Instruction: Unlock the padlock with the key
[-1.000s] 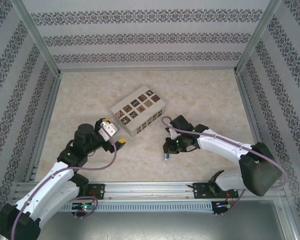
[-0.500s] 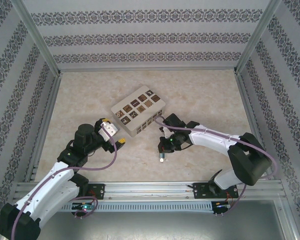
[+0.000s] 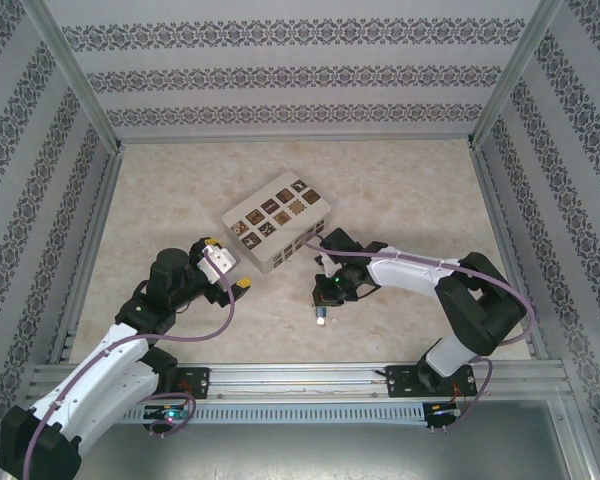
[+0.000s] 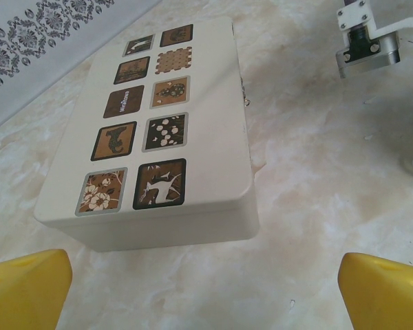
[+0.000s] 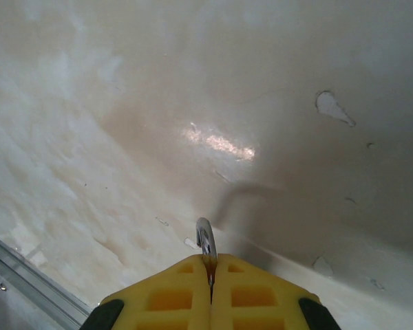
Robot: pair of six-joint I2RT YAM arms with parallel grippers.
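The right gripper sits near the middle of the counter, just near and right of the cream patterned box. In the right wrist view its yellow fingers are pressed together on the thin silver ring of the key, which sits at the gripper's near tip. The left gripper hovers just left of the box's near end, its fingers spread wide apart and holding nothing.
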